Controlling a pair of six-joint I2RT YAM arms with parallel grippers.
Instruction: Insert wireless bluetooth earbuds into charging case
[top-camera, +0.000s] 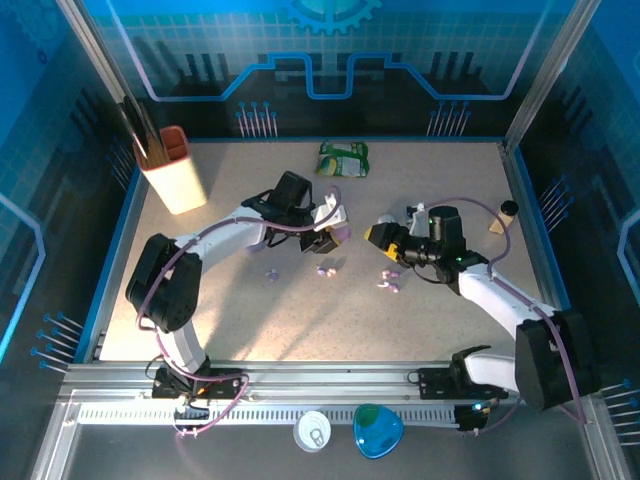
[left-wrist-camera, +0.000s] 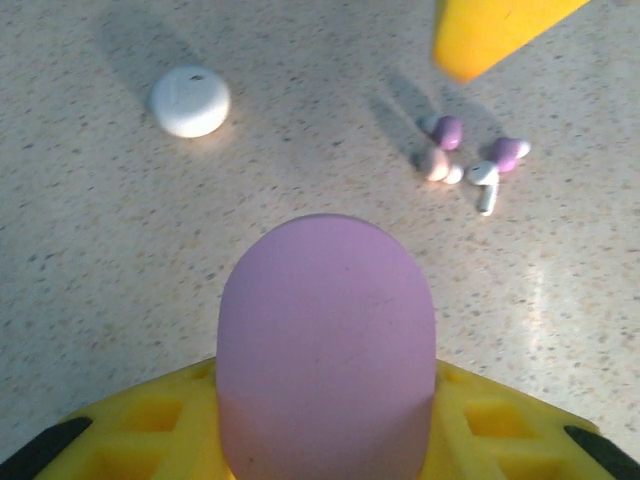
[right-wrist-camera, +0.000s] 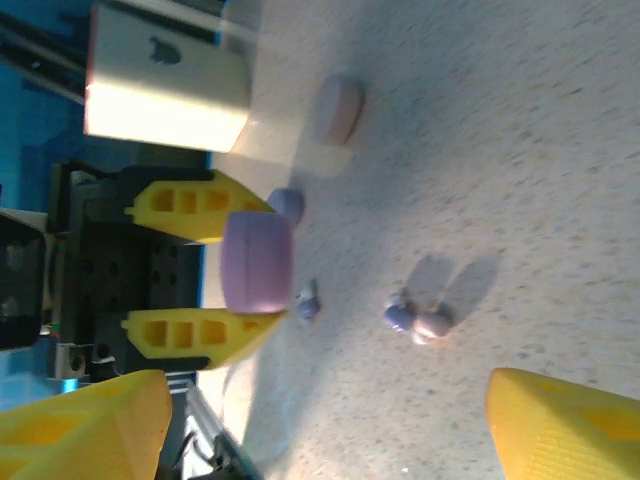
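Observation:
My left gripper (top-camera: 327, 238) is shut on a lilac pebble-shaped charging case (left-wrist-camera: 327, 340), held well above the table between its yellow fingers (right-wrist-camera: 190, 205). Several tiny earbuds, white, lilac and pinkish, lie loose ahead of it (left-wrist-camera: 440, 130) (left-wrist-camera: 486, 184). Two of them (right-wrist-camera: 398, 315) (right-wrist-camera: 432, 324) rest side by side on the table beyond my right gripper (right-wrist-camera: 330, 400), and another (right-wrist-camera: 308, 303) lies under the held case. My right gripper (top-camera: 380, 238) is open beside the buds, with nothing between its jaws.
A white case (left-wrist-camera: 190, 100) and a pinkish case (right-wrist-camera: 338, 108) lie on the table. A cream cup of utensils (top-camera: 175, 170) stands back left, a green packet (top-camera: 344, 158) at the back middle, and a small wooden piece (top-camera: 508, 212) far right.

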